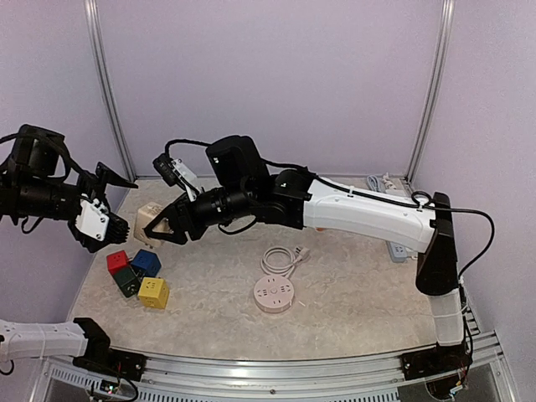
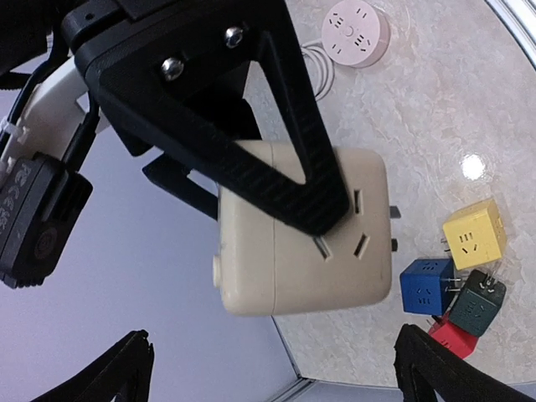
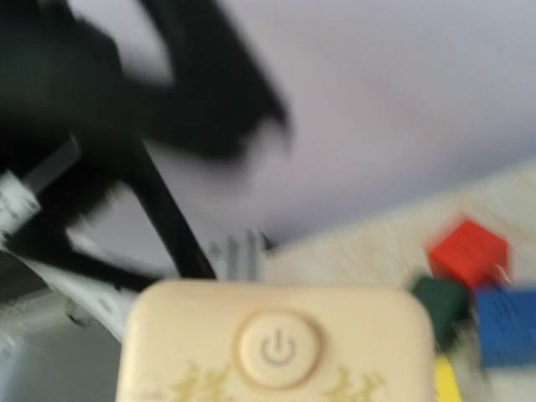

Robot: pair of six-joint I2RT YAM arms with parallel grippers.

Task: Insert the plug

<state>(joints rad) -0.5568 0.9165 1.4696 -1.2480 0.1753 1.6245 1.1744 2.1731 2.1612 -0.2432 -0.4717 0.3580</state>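
The plug [image 1: 151, 219] is a cream cube with a power button [image 3: 277, 347], metal prongs [image 3: 244, 251] and socket slots on one face [image 2: 362, 244]. It hangs in the air above the table's far left. My right gripper [image 1: 165, 224] is shut on it, one black finger [image 2: 293, 142] lying across its slotted face. My left gripper [image 1: 123, 206] stands just left of the cube, open and apart from it, its fingertips [image 2: 126, 368] well clear of the cube's sides. A round pink socket hub [image 1: 275, 293] with a coiled white cable lies mid-table.
Red [image 1: 117, 260], blue [image 1: 146, 261], dark green [image 1: 127, 280] and yellow [image 1: 154, 292] cube plugs cluster on the table at the left, below the held cube. White power strips [image 1: 400, 249] lie at the back right. The enclosure's wall and a metal post [image 1: 109, 109] stand close behind the left gripper.
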